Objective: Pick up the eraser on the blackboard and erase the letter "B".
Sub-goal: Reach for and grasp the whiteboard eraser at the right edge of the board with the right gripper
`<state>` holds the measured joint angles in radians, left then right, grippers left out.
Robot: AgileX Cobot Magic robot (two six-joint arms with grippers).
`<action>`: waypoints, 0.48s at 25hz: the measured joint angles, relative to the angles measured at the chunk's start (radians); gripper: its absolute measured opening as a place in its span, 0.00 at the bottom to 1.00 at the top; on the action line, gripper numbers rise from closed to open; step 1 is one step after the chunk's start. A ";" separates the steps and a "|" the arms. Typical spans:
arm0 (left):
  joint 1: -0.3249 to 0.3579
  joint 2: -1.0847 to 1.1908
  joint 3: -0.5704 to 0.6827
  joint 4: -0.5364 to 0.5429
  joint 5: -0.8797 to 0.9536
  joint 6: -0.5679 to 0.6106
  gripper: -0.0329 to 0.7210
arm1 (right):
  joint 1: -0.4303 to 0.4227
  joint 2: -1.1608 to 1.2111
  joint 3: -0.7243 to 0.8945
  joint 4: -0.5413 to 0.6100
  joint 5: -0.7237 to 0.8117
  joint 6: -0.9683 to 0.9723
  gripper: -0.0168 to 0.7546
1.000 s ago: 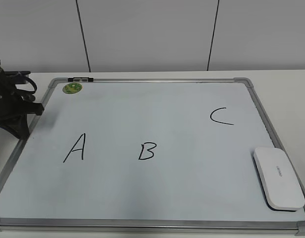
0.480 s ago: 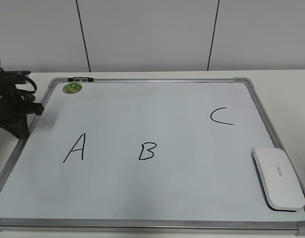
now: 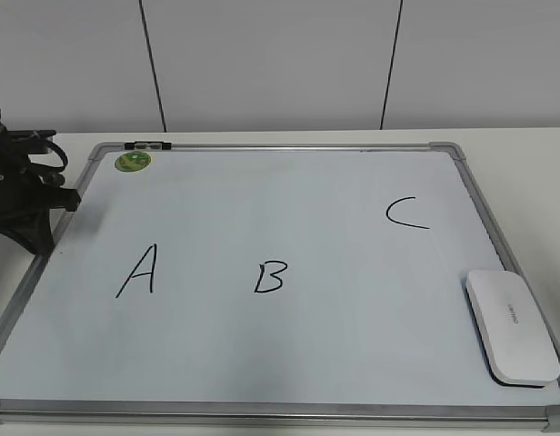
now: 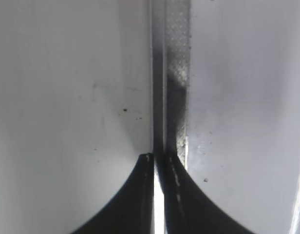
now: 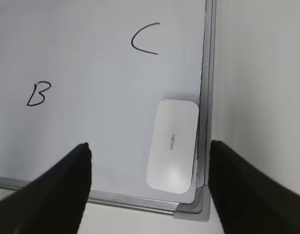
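The white eraser [image 3: 512, 327] lies on the blackboard [image 3: 289, 191], a white board with a grey frame, at its near right corner. The black letter "B" [image 3: 269, 277] stands in the board's middle, between "A" [image 3: 139, 270] and "C" [image 3: 405, 213]. My left gripper [image 3: 36, 238] rests at the board's left edge; in the left wrist view it [image 4: 158, 156] is shut over the frame strip [image 4: 177, 58]. My right gripper [image 5: 148, 145] is open and empty, held high above the eraser [image 5: 172, 145]; "B" [image 5: 38, 93] shows to its left. It is out of the exterior view.
A round green magnet [image 3: 133, 162] sits at the board's far left corner. A small black clip [image 3: 147, 144] is on the far frame. The board's corner piece [image 5: 198, 207] lies close to the eraser. White table [image 3: 525, 173] surrounds the board; a panelled wall stands behind.
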<state>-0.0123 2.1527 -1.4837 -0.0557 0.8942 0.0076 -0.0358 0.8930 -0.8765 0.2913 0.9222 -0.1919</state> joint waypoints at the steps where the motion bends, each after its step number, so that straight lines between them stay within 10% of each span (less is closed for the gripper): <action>1: 0.000 0.000 0.000 0.000 0.000 0.000 0.07 | 0.000 0.019 0.000 0.004 0.007 -0.006 0.74; 12: 0.000 0.000 0.000 0.000 0.000 0.000 0.07 | 0.010 0.335 -0.002 0.021 0.059 -0.033 0.74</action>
<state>-0.0123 2.1527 -1.4837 -0.0557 0.8942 0.0076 -0.0256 1.2279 -0.8780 0.3126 0.9813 -0.2252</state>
